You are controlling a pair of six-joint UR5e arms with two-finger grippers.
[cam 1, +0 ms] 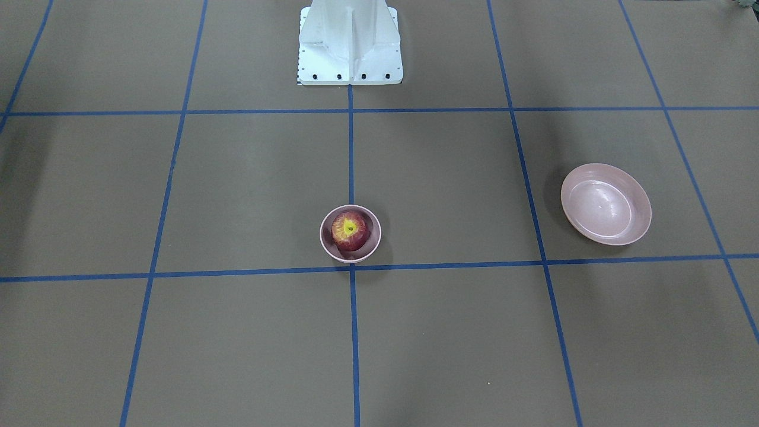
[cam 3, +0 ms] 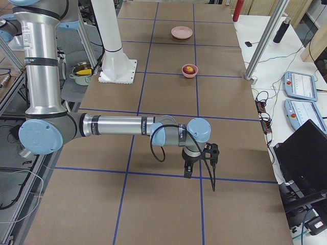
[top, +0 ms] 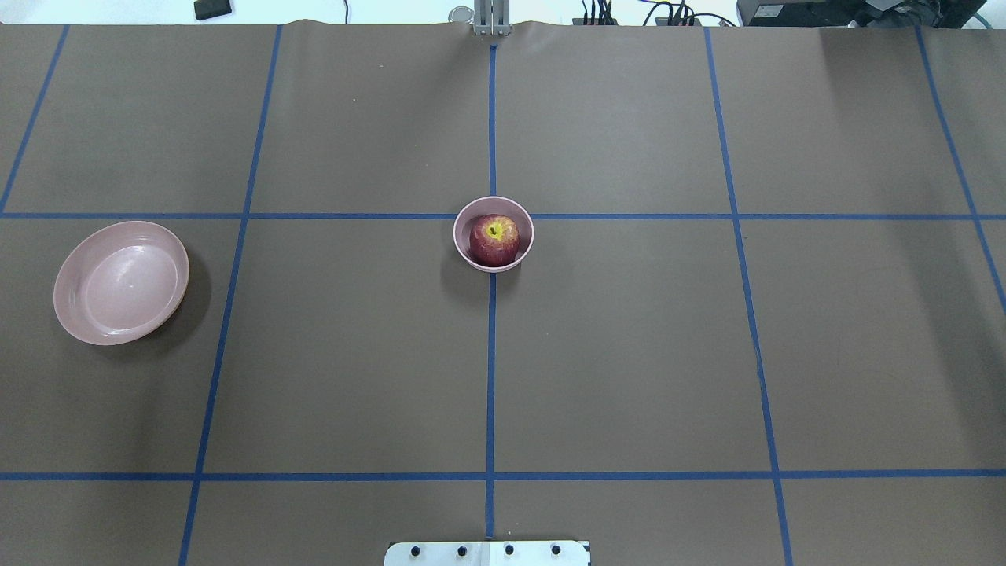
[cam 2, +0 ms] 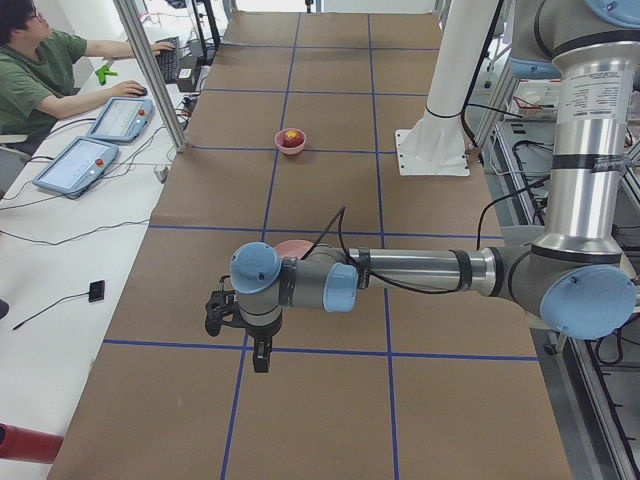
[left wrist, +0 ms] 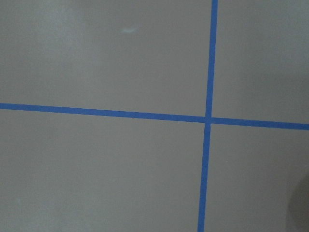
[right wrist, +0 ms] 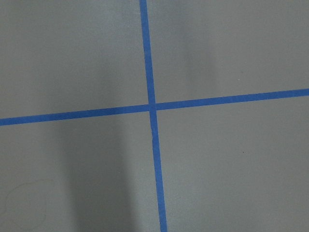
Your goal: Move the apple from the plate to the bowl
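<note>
1. Front-facing view: the apple (cam 1: 350,230) sits inside the bowl (cam 1: 356,257), stem hollow up, on the counter (cam 1: 237,190) just above a crossing of the blue tape lines (cam 1: 351,148); the plate (cam 1: 606,204) lies well apart, toward the robot's left; the white robot base (cam 1: 350,41) stands at the top edge
2. Overhead view: the apple (top: 494,239) fills most of the bowl (top: 465,216), which sits on the middle tape line; the plate (top: 122,283) rests flat near the view's left edge
3. Exterior left view: the left arm (cam 2: 410,270) stretches low across the counter and its left claw (cam 2: 262,352) points down over a tape line; I cannot tell whether the claw is apart or together; the plate (cam 2: 293,246) is half hidden behind the arm, and the bowl (cam 2: 290,146) with the apple (cam 2: 291,136) is far beyond
4. Exterior right view: the right arm (cam 3: 117,125) reaches out likewise, with the right claw (cam 3: 188,171) pointing down; its state I cannot tell; the apple (cam 3: 189,68) is in the bowl (cam 3: 189,74), with the plate (cam 3: 182,32) farther off
5. Left wrist view: counter and a tape crossing (left wrist: 207,119)
6. Right wrist view: counter and a tape crossing (right wrist: 152,106)
</note>
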